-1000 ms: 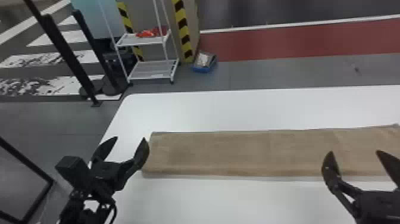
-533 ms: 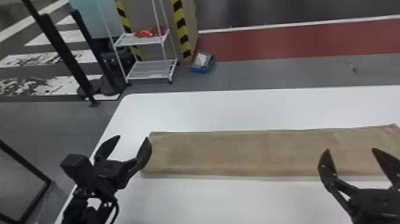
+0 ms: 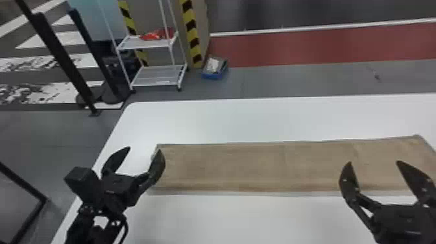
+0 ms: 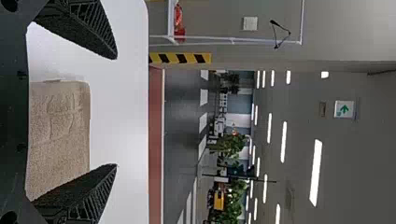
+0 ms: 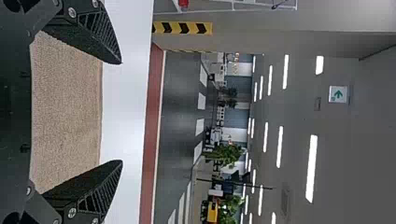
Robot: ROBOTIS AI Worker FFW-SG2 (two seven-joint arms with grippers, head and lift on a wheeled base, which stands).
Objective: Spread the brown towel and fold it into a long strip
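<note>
At the near side of the tabletop (image 3: 259, 217), the L tool (image 3: 143, 149) is by the L end of the brown towel (image 3: 246, 165), fingers wide apart. The R tool (image 3: 373, 161) is near the towel's R part, fingers apart too. The towel lies flat, a long strip going L to R. Past the tabletop: white rack (image 3: 146, 45) w/ red stuff (image 3: 155, 35), blue box (image 3: 214, 76) & red floor (image 3: 308, 48).

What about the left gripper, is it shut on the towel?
No, in the head view the left gripper is wide open, and the white table shows between its fingers.
</note>
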